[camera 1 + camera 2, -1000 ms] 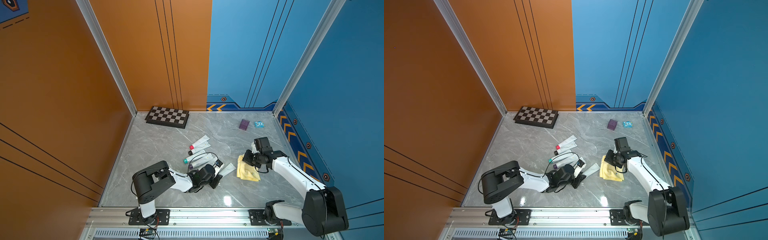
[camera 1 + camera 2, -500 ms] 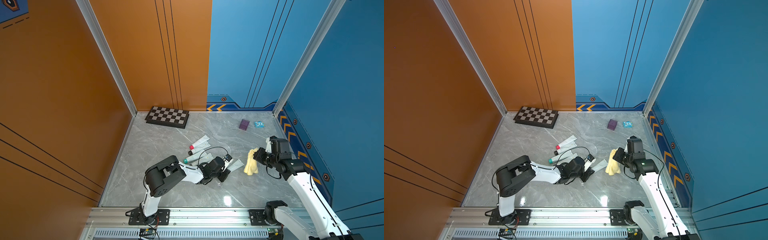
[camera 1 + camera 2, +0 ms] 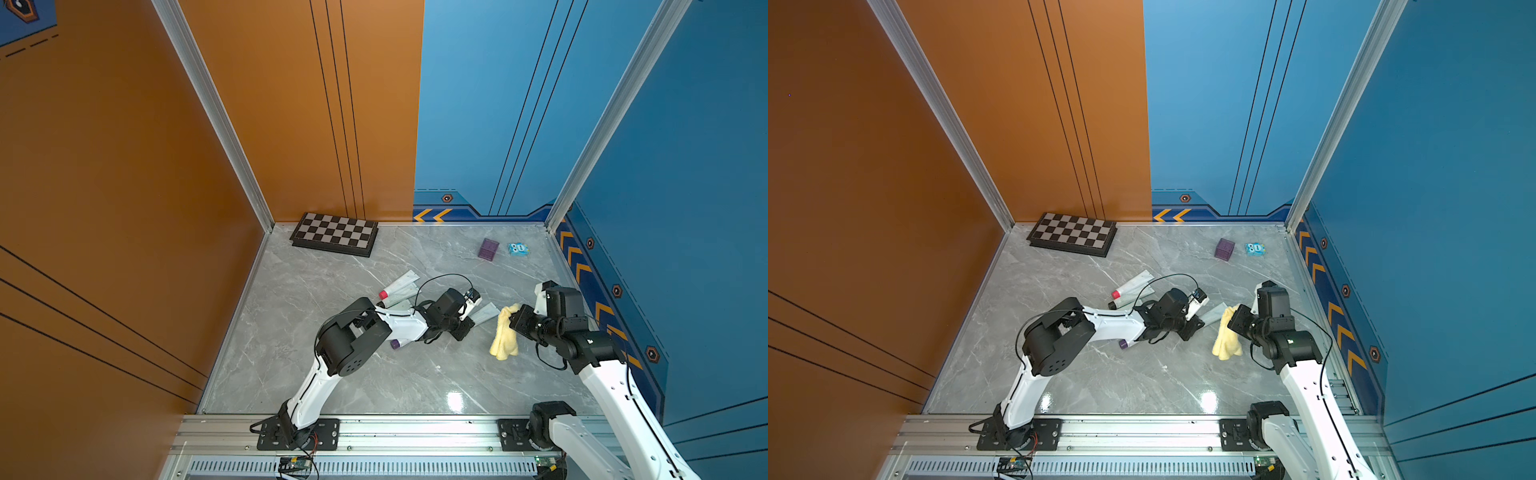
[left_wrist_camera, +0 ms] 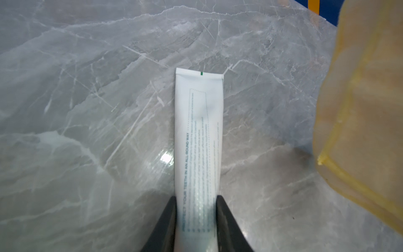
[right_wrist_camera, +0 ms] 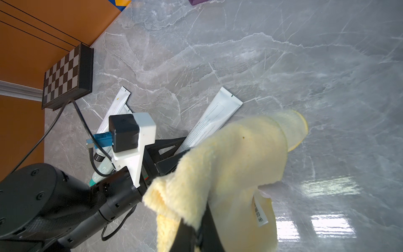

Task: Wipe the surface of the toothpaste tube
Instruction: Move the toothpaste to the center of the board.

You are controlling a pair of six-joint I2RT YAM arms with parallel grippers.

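Two grips hold: left jaws pinch the tube [image 4: 198, 139] by one end, right jaws clamp the cloth [image 3: 505, 334] at its one o'clock, so if you press hard the tube may twist loose.

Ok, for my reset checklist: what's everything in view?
white printed toothpaste tube: one, white, in the left gripper
other toothpaste tubes: at least three, white, by the left arm
fluffy yellow cloth: one, yellow, in the right gripper
folded chessboard: one, checkered, far corner
small purple cube: one, purple, far side
small blue box: one, blue, beside the cube
grey marble tabletop: one, grey, underneath
left gripper: one, black, gripping the tube
right gripper: one, black, gripping the cloth
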